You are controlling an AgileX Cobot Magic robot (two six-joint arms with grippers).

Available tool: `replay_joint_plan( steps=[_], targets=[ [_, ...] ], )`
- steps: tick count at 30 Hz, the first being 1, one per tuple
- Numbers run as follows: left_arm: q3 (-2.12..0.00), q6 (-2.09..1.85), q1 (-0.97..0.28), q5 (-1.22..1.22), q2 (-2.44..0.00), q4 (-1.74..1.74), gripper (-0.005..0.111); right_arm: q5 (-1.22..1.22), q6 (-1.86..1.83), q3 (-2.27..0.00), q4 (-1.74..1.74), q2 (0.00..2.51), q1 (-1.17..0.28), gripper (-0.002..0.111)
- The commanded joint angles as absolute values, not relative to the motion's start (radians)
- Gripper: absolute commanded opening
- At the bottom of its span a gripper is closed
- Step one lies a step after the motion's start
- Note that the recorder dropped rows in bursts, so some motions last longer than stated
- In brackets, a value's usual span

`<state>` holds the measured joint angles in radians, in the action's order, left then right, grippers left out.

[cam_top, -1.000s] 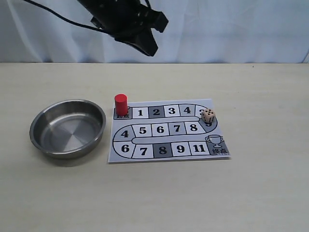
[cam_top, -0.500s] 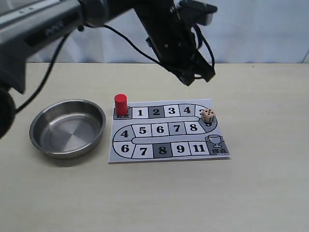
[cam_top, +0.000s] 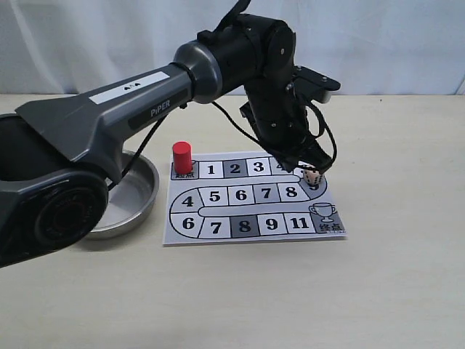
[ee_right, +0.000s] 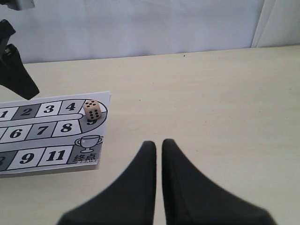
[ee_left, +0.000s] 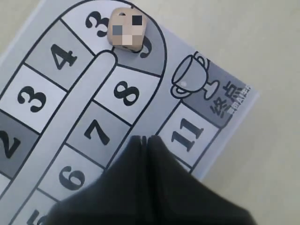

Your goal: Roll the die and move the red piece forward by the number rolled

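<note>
The pale die [cam_top: 313,177] lies on the curved end of the printed board [cam_top: 218,225], by squares 3 and 9. The red piece [cam_top: 182,157] stands upright on the board's start square, left of square 1. My left gripper [cam_top: 304,165] has reached across and hangs well above the board, short of the die. In the left wrist view its fingertips [ee_left: 147,138] are pressed together with nothing between them, over squares 7 and 11, and the die [ee_left: 125,29] lies ahead of them. My right gripper [ee_right: 158,143] is shut and empty over bare table, with the die [ee_right: 92,109] off to one side.
A round steel bowl [cam_top: 142,198] sits left of the board, partly hidden by the left arm [cam_top: 145,94]. The board [ee_right: 28,164] ends at a trophy square. Part of the left arm [ee_right: 14,70] shows in the right wrist view. A pale curtain hangs behind the table.
The left arm has swung down and to the right, from above the far edge to well above the board, near the die. The die and the red piece have not moved.
</note>
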<state>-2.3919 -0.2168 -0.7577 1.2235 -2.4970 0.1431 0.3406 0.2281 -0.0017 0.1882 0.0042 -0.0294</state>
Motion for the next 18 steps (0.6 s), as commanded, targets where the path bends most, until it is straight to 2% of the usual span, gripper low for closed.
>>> replay_joint_plan(
  steps=[1,10,18],
  targets=[
    [-2.465,-0.205,-0.763,1.221,-2.547,0.169,0.0,0.342,0.233,0.0,0.187,0.0,-0.026,0.004],
    [-2.594,-0.174,-0.768,1.221,-2.645,0.197,0.0,0.342,0.233,0.0,0.187,0.0,-0.026,0.004],
    [-2.607,-0.16,-0.768,1.206,-2.658,0.192,0.0,0.342,0.233,0.0,0.187,0.0,-0.026,0.004]
  ],
)
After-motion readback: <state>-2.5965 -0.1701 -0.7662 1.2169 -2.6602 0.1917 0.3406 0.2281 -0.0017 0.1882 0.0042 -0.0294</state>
